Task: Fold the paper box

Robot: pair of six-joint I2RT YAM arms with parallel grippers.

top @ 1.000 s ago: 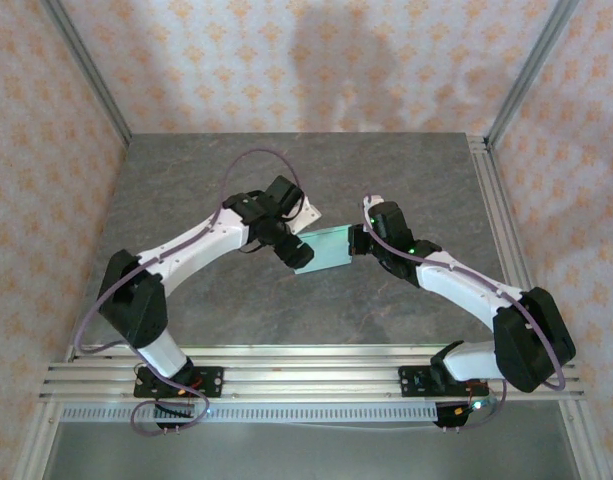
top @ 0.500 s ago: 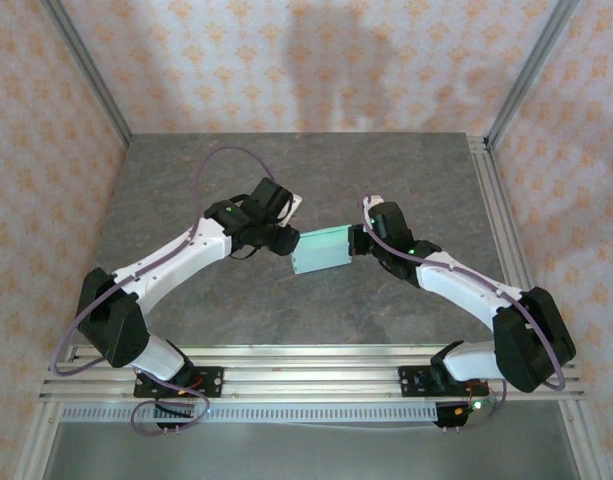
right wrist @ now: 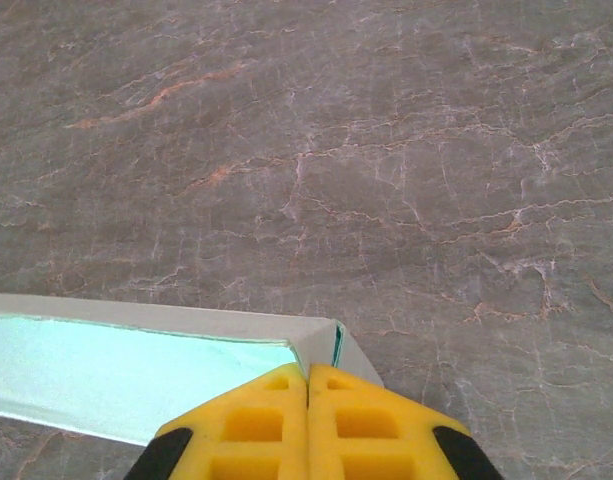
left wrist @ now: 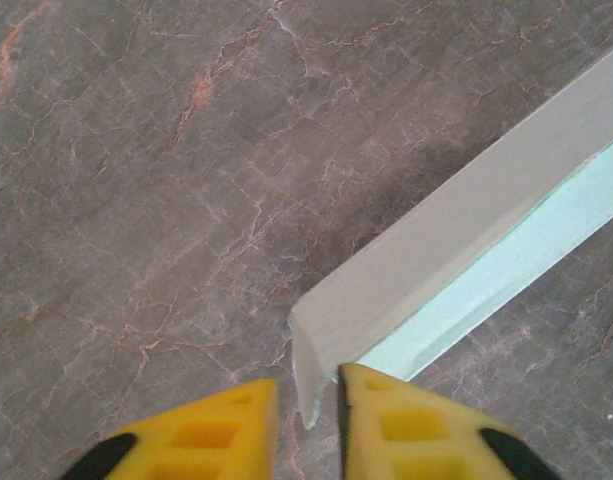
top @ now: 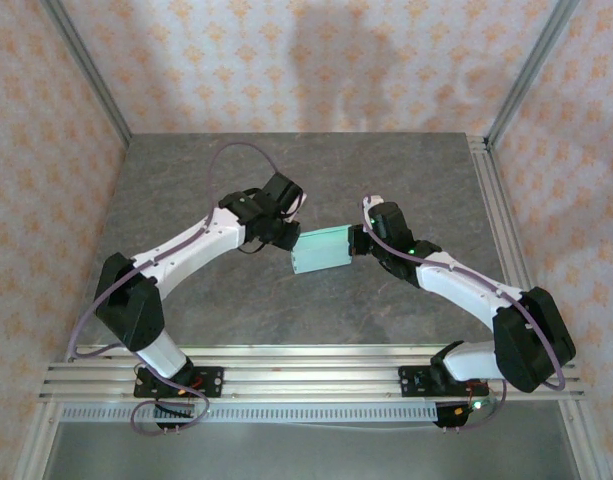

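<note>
Pale mint-green thin-card box [top: 321,249], a shallow rectangular shape, sits over the middle of the grey veined stone-look tabletop [top: 286,310], spanning the space between the two arms, long axis running left to right

Left gripper [top: 289,238] is at the box's left end. From its wrist, the yellow fingertips [left wrist: 226,425] stand a narrow slot apart with the card's end edge standing in that slot, against the right-hand finger. Cannot tell whether the card is actually pinched

Right gripper [top: 358,240] is at the box's right end. Its yellow fingertips [right wrist: 256,420] are pressed flat together, seam closed, and the box's corner runs straight into that seam: clamped on thin card

A dark shadow lies on the stone under the box's left end
</note>
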